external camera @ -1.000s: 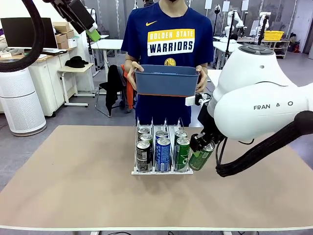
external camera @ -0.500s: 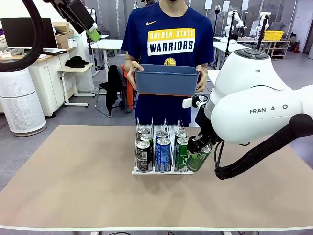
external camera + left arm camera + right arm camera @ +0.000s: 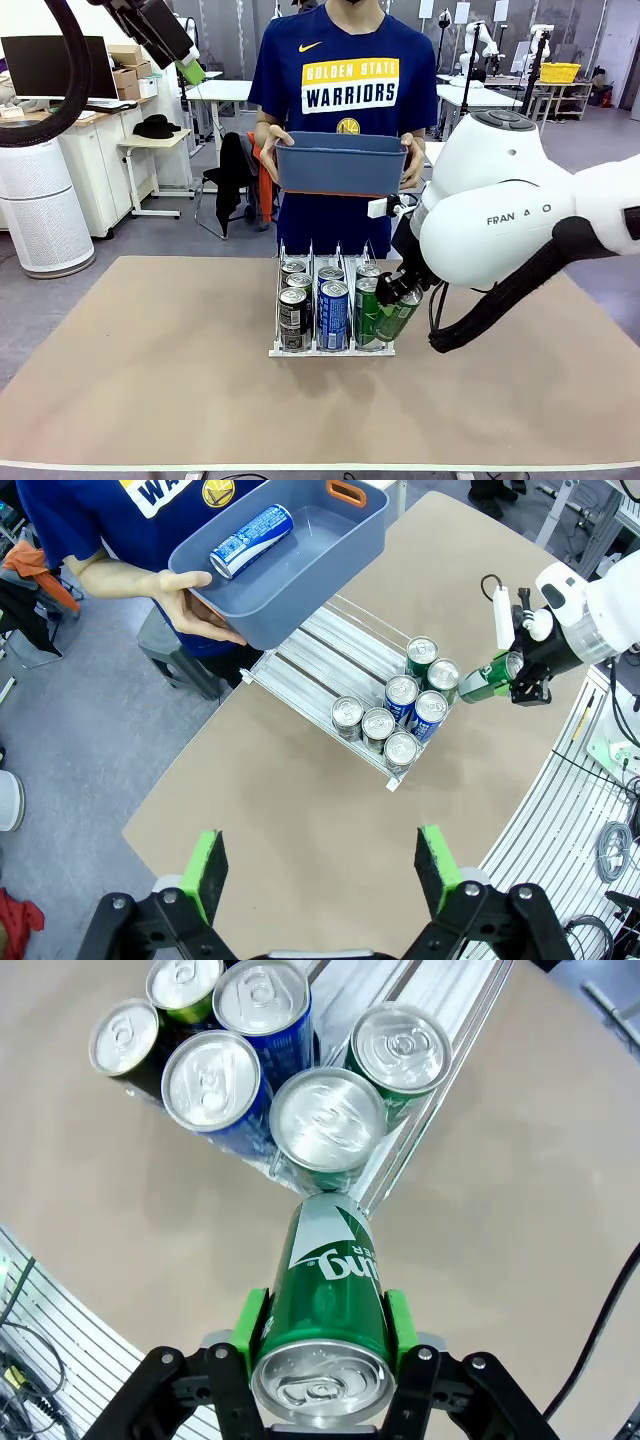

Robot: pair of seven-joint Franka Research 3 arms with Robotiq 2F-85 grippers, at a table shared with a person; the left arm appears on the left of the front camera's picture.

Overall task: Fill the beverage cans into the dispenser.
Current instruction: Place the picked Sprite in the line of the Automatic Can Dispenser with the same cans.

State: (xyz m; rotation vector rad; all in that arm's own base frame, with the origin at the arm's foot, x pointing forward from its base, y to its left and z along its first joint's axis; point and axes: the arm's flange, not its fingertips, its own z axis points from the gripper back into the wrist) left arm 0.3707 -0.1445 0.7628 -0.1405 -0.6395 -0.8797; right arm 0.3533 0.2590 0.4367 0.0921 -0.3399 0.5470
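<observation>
Leftward over the past second goes the right arm, bringing the right gripper [image 3: 405, 297] and its green can [image 3: 398, 316] from beside the dispenser [image 3: 330, 351] in close to the near end of its right-hand lane. Its jaws are clamped on the can, which hangs tilted, base toward the rack. Seen from the right wrist, green pads [image 3: 250, 1325] press both sides of the can, its silver top facing the camera and its base just in front of the frontmost can [image 3: 328, 1120] standing in that lane. Whether the two touch cannot be told. Other cans [image 3: 333, 300] stand at the near end of all three lanes: dark on the left, blue in the middle, green on the right. Across the table [image 3: 150, 370] a person holds a blue bin [image 3: 341, 165] in both hands [image 3: 270, 140] above the rack's far end. From the front the bin's wall hides its inside; the left wrist view looks down into it, where one blue-and-white can [image 3: 251, 540] lies on its side. The left gripper [image 3: 320, 840] hangs high over the table — jaws wide apart, holding nothing.
</observation>
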